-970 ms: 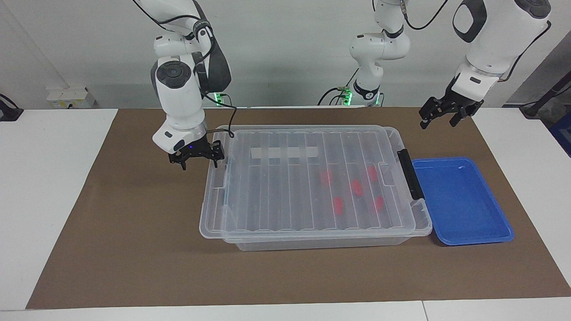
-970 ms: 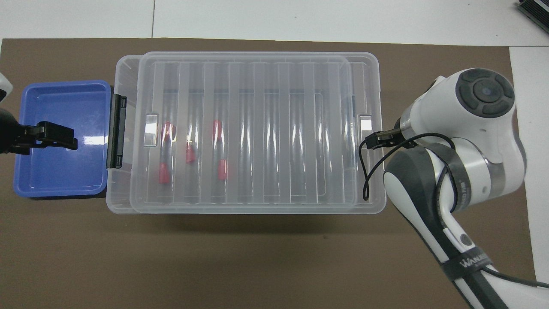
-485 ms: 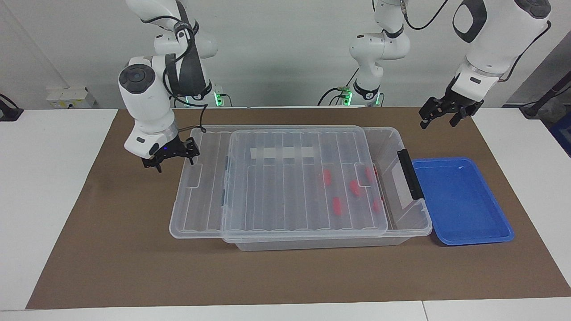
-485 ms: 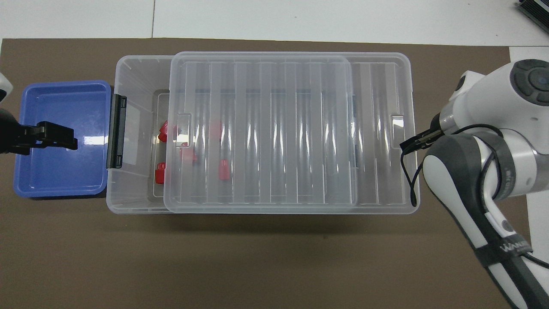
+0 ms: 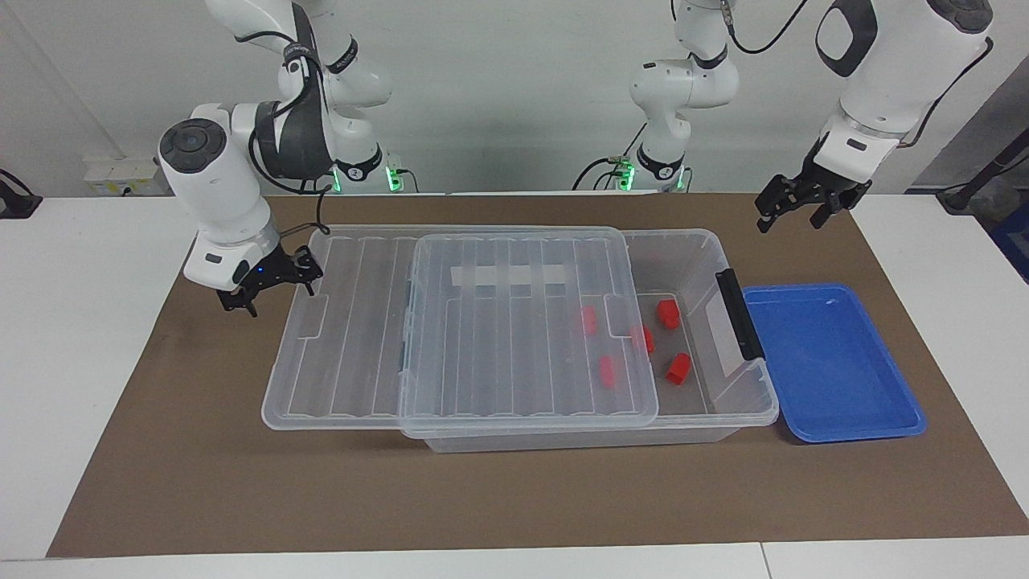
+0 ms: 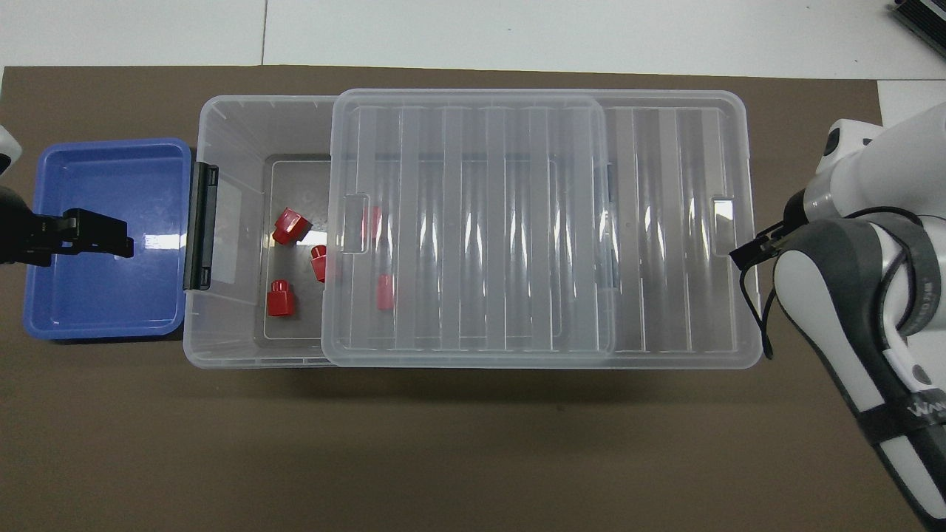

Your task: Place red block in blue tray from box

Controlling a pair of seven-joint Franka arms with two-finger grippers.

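The clear box (image 5: pixel 707 257) stands mid-table with its ribbed lid (image 5: pixel 482 338) slid partway off toward the right arm's end. Several red blocks lie inside: two uncovered (image 5: pixel 667 314) (image 5: pixel 678 368), one half under the lid's edge (image 5: pixel 643 338), two under the lid. They also show in the overhead view (image 6: pixel 290 225). The blue tray (image 5: pixel 828 362) lies empty beside the box's black latch (image 5: pixel 738 314). My right gripper (image 5: pixel 273 291) is open, with one fingertip (image 6: pixel 746 253) at the lid's end rim. My left gripper (image 5: pixel 792 211) is open and empty, up over the tray (image 6: pixel 103 295).
Box and tray stand on a brown mat (image 5: pixel 522 498) over the white table (image 5: pixel 80 322). The lid overhangs the mat at the right arm's end.
My right gripper has moved toward the right arm's end and the lid has slid with it, uncovering the latch end of the box and several blocks. The left arm has not moved.
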